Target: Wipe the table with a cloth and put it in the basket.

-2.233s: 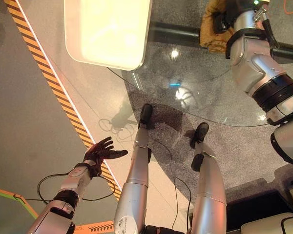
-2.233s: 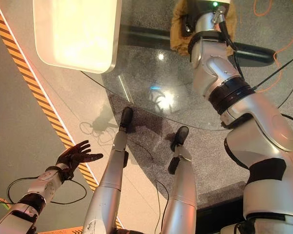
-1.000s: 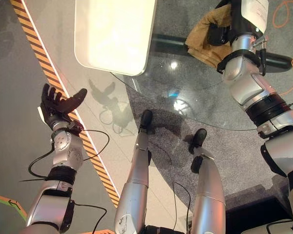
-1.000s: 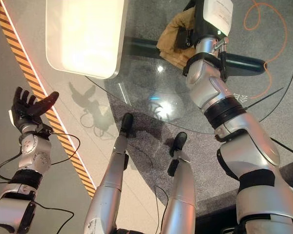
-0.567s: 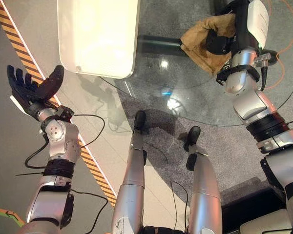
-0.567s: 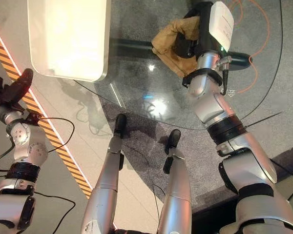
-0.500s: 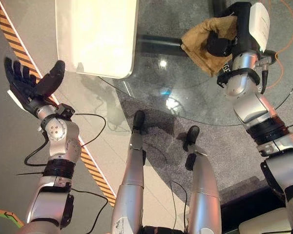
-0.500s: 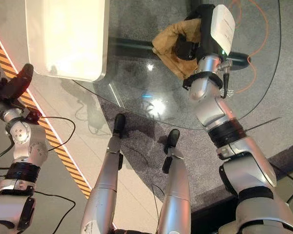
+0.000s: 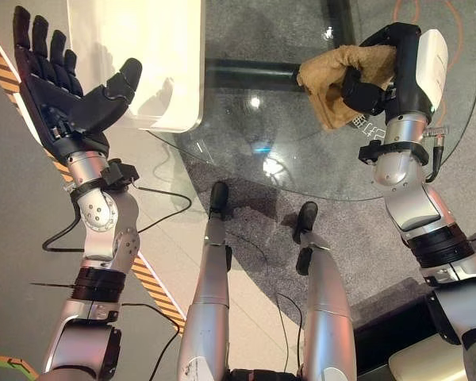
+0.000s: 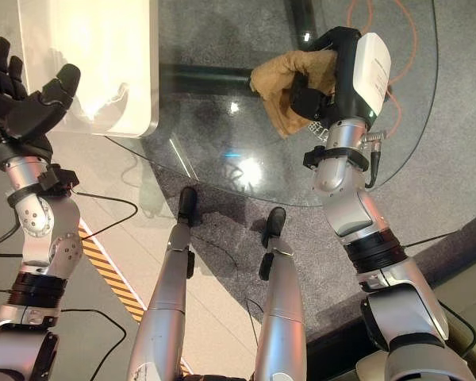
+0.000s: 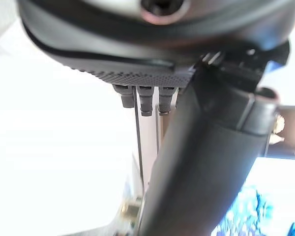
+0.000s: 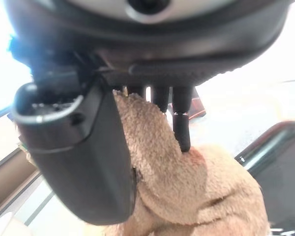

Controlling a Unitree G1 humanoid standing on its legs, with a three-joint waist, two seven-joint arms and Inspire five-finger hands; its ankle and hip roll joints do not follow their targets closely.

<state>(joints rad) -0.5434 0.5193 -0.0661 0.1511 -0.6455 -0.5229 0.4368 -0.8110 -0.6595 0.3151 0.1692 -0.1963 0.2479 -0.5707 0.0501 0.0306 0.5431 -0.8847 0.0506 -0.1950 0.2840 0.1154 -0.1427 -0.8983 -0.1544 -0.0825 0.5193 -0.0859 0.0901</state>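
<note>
Grey speckled floor shows straight through the round glass tabletop (image 9: 301, 159), whose dark base bar (image 9: 246, 74) is visible beneath it. Against that tabletop everything else can be placed: the tan cloth (image 9: 337, 75) is held over its far part, bunched in the right hand (image 9: 381, 75), whose fingers (image 12: 182, 123) curl over the top of the wad while the thumb presses it from the other side, as the right wrist view shows. A flap of the fabric droops from the fist toward the glass; whether that flap touches the surface I cannot tell.

Off the tabletop's left edge, the left hand (image 9: 67, 95) is raised with palm up, fingers straight and spread, carrying nothing. Just beyond it a pale, glowing white plastic tub overlaps the tabletop's left rim. This tub is the basket.

Judging by its nap and folds, the cloth looks like soft terry: light, limp, not fragile, and grippy rather than slick. It should crumple to any shape and drag over glass with some friction, so a loose corner may trail or fold under during a wipe. A grip around the gathered middle, as now, seems soundest; pinching an edge would likely leave most of it dangling and harder to drop cleanly into a container.
</note>
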